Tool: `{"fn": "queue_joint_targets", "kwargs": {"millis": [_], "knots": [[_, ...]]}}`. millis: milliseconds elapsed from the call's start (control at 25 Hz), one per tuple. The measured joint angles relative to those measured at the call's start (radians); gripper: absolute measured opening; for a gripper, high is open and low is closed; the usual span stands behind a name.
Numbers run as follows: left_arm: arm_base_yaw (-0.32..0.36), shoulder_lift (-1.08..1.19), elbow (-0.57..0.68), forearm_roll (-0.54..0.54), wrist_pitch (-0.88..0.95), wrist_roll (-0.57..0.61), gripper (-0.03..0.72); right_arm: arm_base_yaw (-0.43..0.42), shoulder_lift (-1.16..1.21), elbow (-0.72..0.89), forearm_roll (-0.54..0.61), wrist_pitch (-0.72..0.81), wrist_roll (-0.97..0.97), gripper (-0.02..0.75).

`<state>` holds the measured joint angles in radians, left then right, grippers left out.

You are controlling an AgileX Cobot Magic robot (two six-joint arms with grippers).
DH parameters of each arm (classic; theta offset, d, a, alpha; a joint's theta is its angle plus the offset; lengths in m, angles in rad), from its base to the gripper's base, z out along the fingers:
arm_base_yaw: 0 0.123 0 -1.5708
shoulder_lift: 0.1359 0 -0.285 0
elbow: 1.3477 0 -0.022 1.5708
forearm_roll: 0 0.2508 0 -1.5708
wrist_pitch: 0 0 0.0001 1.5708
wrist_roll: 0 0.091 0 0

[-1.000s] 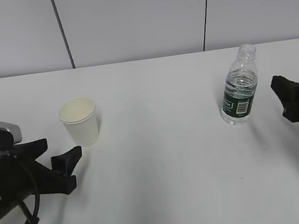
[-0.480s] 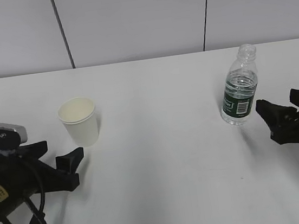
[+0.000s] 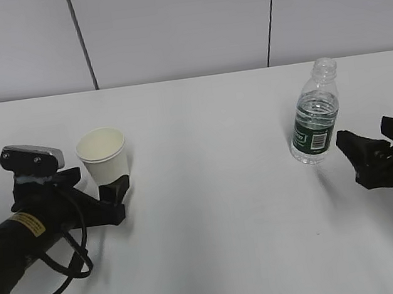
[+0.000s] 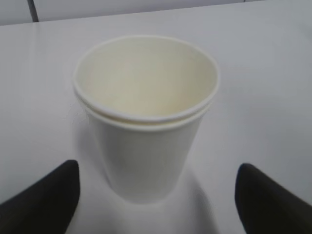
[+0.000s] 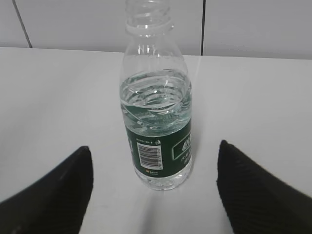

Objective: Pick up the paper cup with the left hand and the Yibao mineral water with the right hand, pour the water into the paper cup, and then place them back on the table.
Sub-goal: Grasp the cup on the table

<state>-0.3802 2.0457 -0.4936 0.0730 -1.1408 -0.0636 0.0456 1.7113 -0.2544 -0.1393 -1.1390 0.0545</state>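
The white paper cup (image 3: 103,158) stands upright on the white table (image 3: 219,216) at the left. My left gripper (image 3: 99,180) is open, low on the table, with one finger on each side of the cup's base. In the left wrist view the cup (image 4: 146,122) fills the middle, showing a doubled rim, and both fingers (image 4: 48,200) stand apart from it. The Yibao mineral water (image 3: 314,114) stands upright at the right, uncapped and partly full. My right gripper (image 3: 365,135) is open just right of it. In the right wrist view the bottle (image 5: 156,122) stands ahead of the open gripper (image 5: 153,148).
A grey panelled wall (image 3: 182,27) runs behind the table's far edge. Loose black cables (image 3: 68,270) hang from the left arm near the front left. White tabletop lies between the cup and the bottle.
My left gripper has moved forward and right until its fingers flank the cup. My right gripper moved left toward the bottle, then held still. Cup and bottle have not moved.
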Motion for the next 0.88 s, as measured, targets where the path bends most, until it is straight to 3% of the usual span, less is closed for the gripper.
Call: {"fn": "queue_joint_targets", "kwargs": {"millis": [400, 880], "knots": [[0.000, 0.058, -0.103, -0.010, 0.000, 0.025, 0.589, 0.000, 0.000, 0.000, 0.000, 0.000, 0.000, 0.585], [0.000, 0.107, -0.144, -0.051, 0.001, 0.026, 0.583, 0.000, 0.000, 0.000, 0.000, -0.001, 0.000, 0.585]]}}
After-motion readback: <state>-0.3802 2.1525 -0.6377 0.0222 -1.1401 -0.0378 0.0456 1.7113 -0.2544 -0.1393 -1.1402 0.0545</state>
